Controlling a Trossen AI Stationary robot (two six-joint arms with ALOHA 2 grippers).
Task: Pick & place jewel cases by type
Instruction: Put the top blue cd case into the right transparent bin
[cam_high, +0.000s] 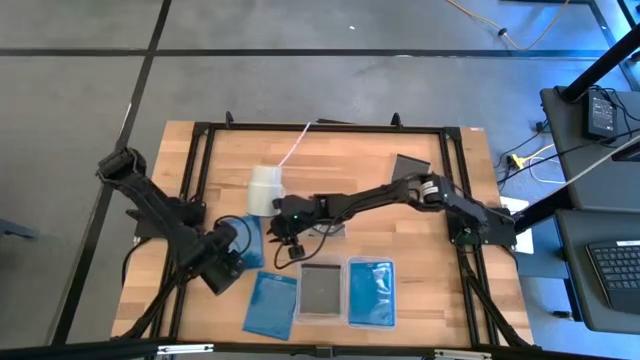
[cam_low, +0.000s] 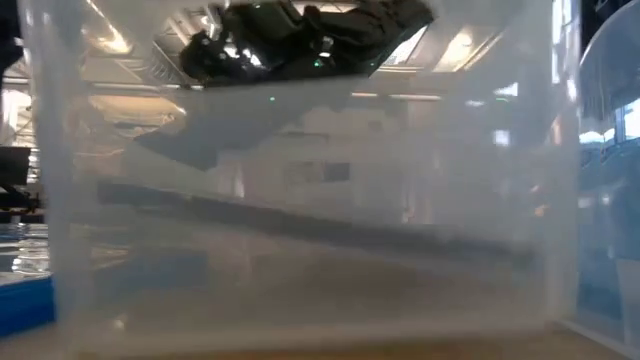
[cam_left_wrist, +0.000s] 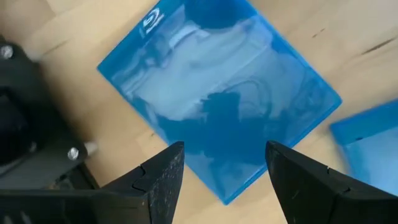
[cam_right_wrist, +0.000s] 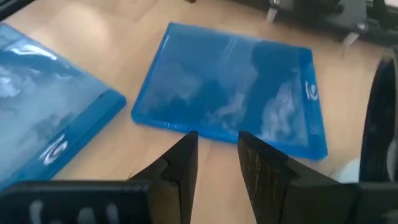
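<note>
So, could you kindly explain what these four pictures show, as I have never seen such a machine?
They show two robot arms at a wooden table. One camera looks down from above, one sits at table height behind a clear tray wall, and one rides on each wrist. The left gripper, open, hovers over a blue jewel case that both grippers face; the right gripper is at its edge, holding nothing. Near the front edge lie another blue case, a grey case and a third blue case. A white cup stands behind.

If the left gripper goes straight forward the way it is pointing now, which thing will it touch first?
Most likely the blue jewel case lying flat on the table: the left gripper is open with that case directly ahead between its fingers. Depth is unclear, so how near it is cannot be told.
</note>
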